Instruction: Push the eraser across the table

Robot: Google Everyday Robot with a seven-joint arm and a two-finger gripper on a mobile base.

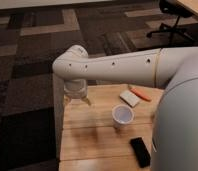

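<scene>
Dark patchwork carpet surrounds the plank table (84,142), where we take the white cup (123,116) as our marker. Our gripper (76,95) hangs left of the cup and farther back; it is partly open. The eraser (140,151) lies on the table to the cup's near right, long axis roughly front to back. The cup sits almost between them, so we judge the approach must round it.

End effector (76,96) over table (92,142) far-left corner; cup (122,116) between it and eraser (140,151); open wood left.
</scene>
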